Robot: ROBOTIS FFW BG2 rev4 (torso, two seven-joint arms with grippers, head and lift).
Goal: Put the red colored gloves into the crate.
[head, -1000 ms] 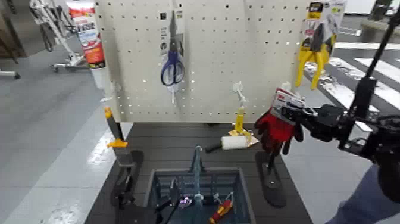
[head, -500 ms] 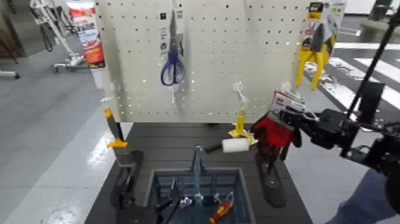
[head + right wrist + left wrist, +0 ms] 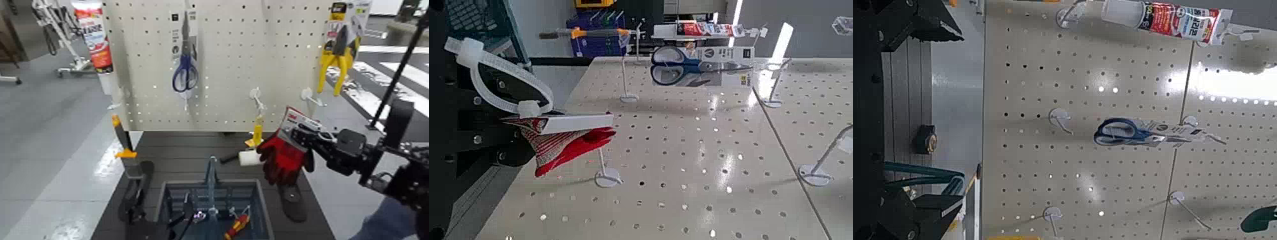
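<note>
In front of the pegboard's [image 3: 217,70] lower right corner, the red gloves [image 3: 284,159] hang by their header card from the robot's right hand [image 3: 300,133], which is clenched on that card. Their dark fingertips point down, above the dark tabletop [image 3: 191,150] and to the right of the crate [image 3: 214,185] (so outside it, not in it). Just beside the gloves, on their left, is a paint roller [image 3: 249,157] with a white sleeve. The crate stands on the tabletop, its handle upright, with a red-and-yellow screwdriver [image 3: 237,226] inside. The robot's left hand [image 3: 185,214] is low at the crate's left part; it is released. Farther out, blue-handled scissors [image 3: 185,73] hang on the pegboard, with a tube [image 3: 94,38] at its upper left and yellow-handled pliers [image 3: 337,60] (still farther right than the gloves) at its right edge.
</note>
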